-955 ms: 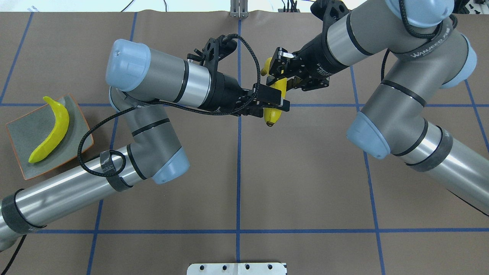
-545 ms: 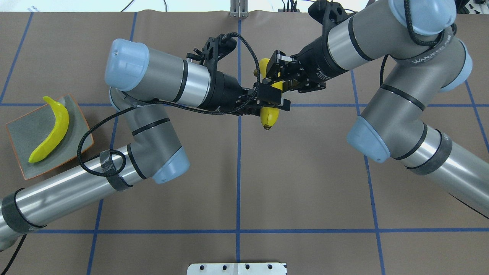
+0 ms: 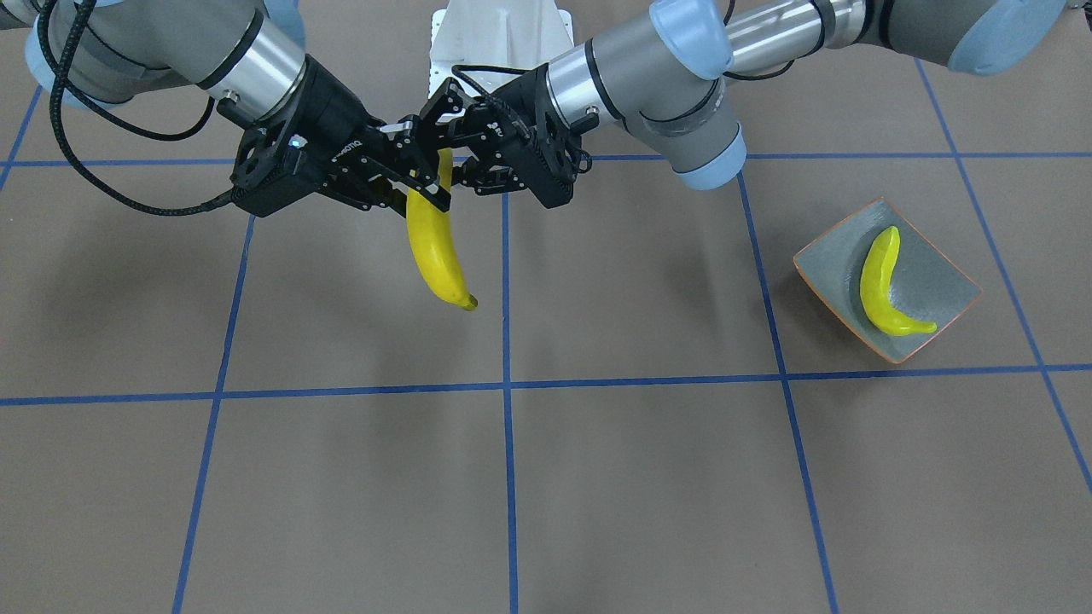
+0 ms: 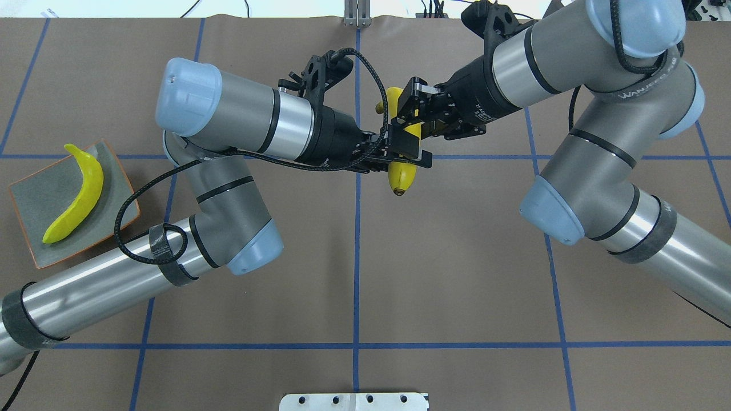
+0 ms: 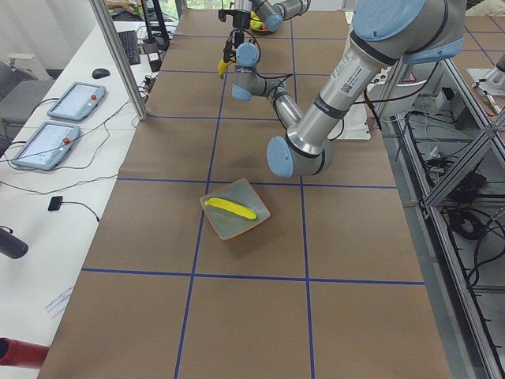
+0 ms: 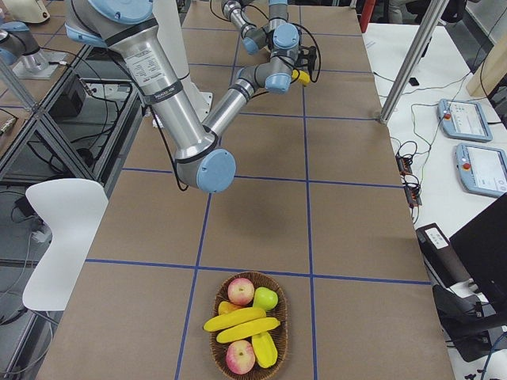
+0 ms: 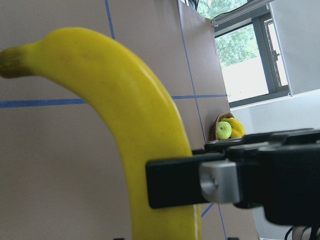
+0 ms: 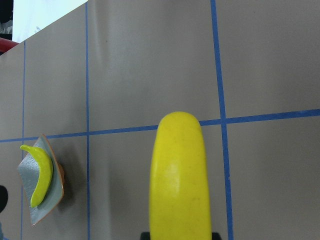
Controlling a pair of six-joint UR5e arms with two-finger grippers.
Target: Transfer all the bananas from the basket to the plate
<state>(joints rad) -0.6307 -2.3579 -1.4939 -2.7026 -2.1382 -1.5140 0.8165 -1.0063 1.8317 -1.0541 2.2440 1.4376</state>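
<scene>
A yellow banana (image 3: 435, 247) hangs in mid-air over the table's middle, tip down. My right gripper (image 4: 412, 114) is shut on its upper part. My left gripper (image 4: 408, 149) is closing, its fingers on either side of the same banana (image 4: 401, 174) just below. That banana fills both wrist views (image 7: 140, 125) (image 8: 180, 175). A second banana (image 4: 80, 194) lies on the grey-green plate (image 4: 34, 200) at the table's left. Far off to the right, the wicker basket (image 6: 279, 317) holds more bananas (image 6: 235, 319).
In the basket, red apples (image 6: 241, 290) and a green apple (image 6: 266, 298) lie beside the bananas. The brown table (image 4: 457, 274) is marked with blue tape lines. Both arms' elbows reach over the middle of the table. Tablets (image 5: 75, 101) lie on a side bench.
The right gripper moved the banana a little to the left, into the gap of the left gripper's fingers. The left arm barely moved. The plate and its banana stayed put.
</scene>
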